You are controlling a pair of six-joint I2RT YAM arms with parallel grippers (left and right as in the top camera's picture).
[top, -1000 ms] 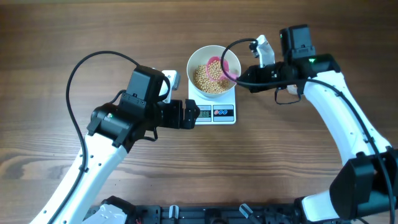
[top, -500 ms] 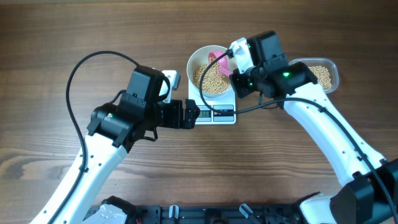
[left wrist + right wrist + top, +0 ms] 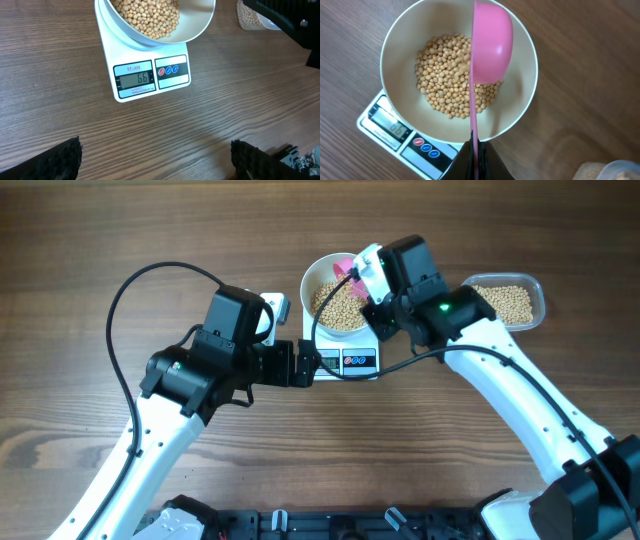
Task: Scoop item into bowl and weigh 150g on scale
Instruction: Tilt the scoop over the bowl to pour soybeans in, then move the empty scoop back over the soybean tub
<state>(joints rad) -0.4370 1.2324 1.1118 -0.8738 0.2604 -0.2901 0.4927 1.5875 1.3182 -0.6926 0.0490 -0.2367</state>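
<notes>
On the wooden surface (image 3: pixel 225 120) sits the scale (image 3: pixel 150 80), its display showing 66, with the white bowl (image 3: pixel 517 107) standing on its platform. Tan beans (image 3: pixel 447 75) cover the bowl's bottom. The right hand (image 3: pixel 476 150) is clamped on the thin handle of a pink scoop (image 3: pixel 492 42), which hangs over the bowl, turned on its edge. The left hand (image 3: pixel 155 162) hovers near the scale's front, fingers spread wide, holding nothing. A clear container (image 3: pixel 541 300) with more beans lies right of the scale.
</notes>
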